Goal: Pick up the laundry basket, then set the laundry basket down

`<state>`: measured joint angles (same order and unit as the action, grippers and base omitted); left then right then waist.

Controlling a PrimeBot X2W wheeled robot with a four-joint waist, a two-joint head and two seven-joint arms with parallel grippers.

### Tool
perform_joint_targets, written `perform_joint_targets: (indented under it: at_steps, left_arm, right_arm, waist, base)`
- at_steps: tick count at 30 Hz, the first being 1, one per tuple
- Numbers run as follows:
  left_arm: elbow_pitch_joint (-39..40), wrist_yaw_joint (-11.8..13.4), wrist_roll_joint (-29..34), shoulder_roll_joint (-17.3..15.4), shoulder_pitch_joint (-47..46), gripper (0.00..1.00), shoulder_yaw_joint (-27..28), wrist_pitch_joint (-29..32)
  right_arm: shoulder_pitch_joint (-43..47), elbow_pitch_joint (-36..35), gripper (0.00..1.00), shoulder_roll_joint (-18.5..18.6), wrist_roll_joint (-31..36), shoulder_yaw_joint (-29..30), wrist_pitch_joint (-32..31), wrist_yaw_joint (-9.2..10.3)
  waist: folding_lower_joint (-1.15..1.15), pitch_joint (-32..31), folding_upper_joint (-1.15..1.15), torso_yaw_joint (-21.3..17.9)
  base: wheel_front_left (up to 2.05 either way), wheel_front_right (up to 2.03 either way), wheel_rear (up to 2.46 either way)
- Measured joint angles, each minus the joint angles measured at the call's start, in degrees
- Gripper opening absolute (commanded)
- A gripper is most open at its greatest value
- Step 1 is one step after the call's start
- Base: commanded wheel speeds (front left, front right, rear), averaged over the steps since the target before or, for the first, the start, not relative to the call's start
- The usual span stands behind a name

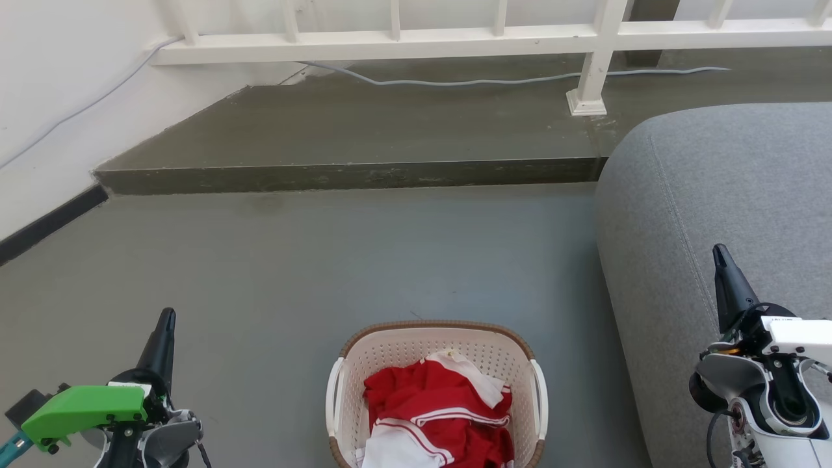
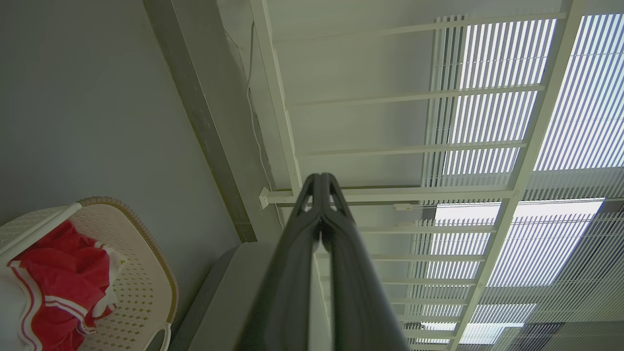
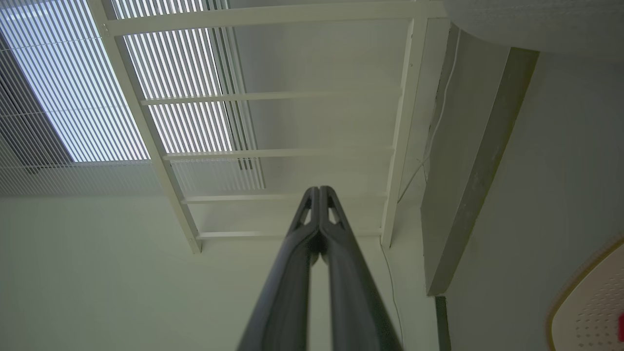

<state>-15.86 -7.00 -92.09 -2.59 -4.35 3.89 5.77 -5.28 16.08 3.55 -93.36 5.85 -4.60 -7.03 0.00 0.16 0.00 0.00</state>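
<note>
Down on the grey floor (image 1: 260, 273), low and centred in my head view, stands the laundry basket (image 1: 390, 364), upright, its brown woven-look rim facing me and a white handle on each side. A heap of red and white clothes (image 1: 435, 403) lies inside it. The basket sits between my two arms, apart from both.

My left gripper (image 1: 166, 323) hangs at the lower left, well clear of the basket, fingers pointing up and away from me. My left wrist view shows that gripper (image 2: 321, 187) with its two dark fingers pressed together at the tips, nothing between them, and the basket (image 2: 141, 273) off at the lower left corner.

My right gripper (image 1: 720, 260) rises at the lower right, in front of the grey sofa (image 1: 715, 195) that stands just beside the basket's right side. In my right wrist view that gripper (image 3: 319, 195) is likewise pressed together and holding nothing, with a corner of the basket (image 3: 590, 312) at the lower right edge.

Beyond the basket a dark raised step (image 1: 351, 175) crosses the floor, carrying a white railing (image 1: 390, 45) and a loose grey cable (image 1: 455, 82).
</note>
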Motion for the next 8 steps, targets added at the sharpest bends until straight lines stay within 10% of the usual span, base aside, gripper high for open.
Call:
perform_joint_targets:
  at_steps: [8]
  left_arm:
    - [0.0, 0.0, 0.0, 0.0, 0.0, 0.00, 0.0, 0.0]
  right_arm:
    - [0.0, 0.0, 0.00, 0.0, 0.0, 0.0, 0.0, 0.00]
  waist:
    - [0.00, 0.0, 0.00, 0.0]
  base:
    - [0.00, 0.00, 0.00]
